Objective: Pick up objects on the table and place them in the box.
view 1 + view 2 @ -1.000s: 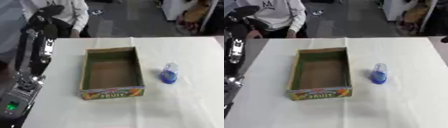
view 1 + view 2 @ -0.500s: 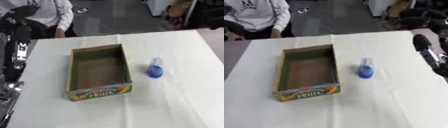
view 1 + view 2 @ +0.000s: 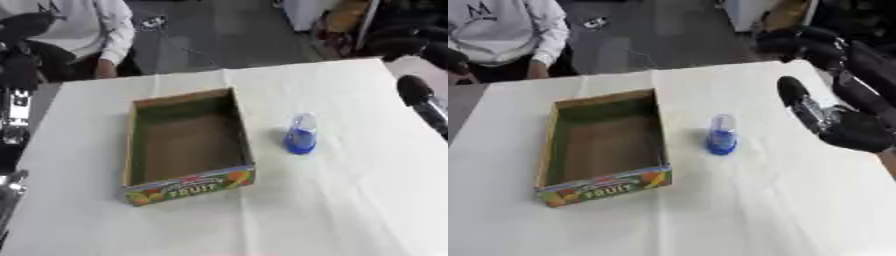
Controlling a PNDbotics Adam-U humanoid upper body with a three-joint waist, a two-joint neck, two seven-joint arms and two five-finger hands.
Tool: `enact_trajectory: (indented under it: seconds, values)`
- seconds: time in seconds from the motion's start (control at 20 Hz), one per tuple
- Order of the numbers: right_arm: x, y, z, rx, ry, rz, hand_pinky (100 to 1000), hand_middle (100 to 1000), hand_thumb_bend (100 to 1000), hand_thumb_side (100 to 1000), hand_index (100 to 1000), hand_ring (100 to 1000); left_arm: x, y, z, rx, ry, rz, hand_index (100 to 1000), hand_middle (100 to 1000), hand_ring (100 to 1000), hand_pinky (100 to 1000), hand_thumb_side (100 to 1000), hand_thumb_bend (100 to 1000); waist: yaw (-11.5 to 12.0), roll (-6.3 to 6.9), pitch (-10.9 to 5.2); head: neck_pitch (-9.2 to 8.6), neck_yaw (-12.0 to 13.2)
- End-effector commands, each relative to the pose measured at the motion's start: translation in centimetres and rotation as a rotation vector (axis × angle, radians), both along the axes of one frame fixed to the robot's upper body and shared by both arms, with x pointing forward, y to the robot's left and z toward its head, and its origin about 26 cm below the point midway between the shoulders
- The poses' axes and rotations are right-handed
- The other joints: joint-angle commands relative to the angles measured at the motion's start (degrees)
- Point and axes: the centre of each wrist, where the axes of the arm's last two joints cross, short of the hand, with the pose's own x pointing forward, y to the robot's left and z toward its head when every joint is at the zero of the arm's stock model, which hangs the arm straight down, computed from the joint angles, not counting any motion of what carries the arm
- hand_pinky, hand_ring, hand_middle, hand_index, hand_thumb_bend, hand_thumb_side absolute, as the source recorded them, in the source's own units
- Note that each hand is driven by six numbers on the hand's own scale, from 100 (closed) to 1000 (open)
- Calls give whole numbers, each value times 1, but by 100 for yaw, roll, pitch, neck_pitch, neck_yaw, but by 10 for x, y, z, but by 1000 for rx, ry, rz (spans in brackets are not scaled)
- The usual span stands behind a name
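The right hand (image 3: 857, 131) hovers above the worktop (image 3: 754, 200) (finger state cannot be told). The blue bottle (image 3: 722, 135) stands upright well to its left, the box (image 3: 602, 187) beyond, empty. Approach sideways, wrap mid-body, keep it upright, lift over the near wall.

Matt brown cardboard box (image 3: 186, 142) with a glossy printed front. Small bottle (image 3: 722, 134) of clear, shiny plastic with a blue base. White cloth, faintly creased, covers the table (image 3: 350, 200).
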Motion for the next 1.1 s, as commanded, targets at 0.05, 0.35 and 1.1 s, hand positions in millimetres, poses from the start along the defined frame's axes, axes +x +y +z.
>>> enact_trajectory:
  seconds: [0.05,0.35,1.1]
  values:
    - [6,-3,3,14,179,37,668,881,100,1000,1000,898,-1,0,11,24,-31,-13,832,799,562,501,859,159,20,-16,-46,-16,-16]
    - [26,-16,1,30,276,25,674,884,100,1000,1000,900,0,-2,14,18,-39,-21,832,799,562,502,858,161,72,-22,-21,-23,80]
    - [45,-22,-11,-44,130,-9,734,878,177,1000,1000,912,5,-9,24,-2,-59,-59,832,799,562,501,860,164,242,-33,79,-251,47]
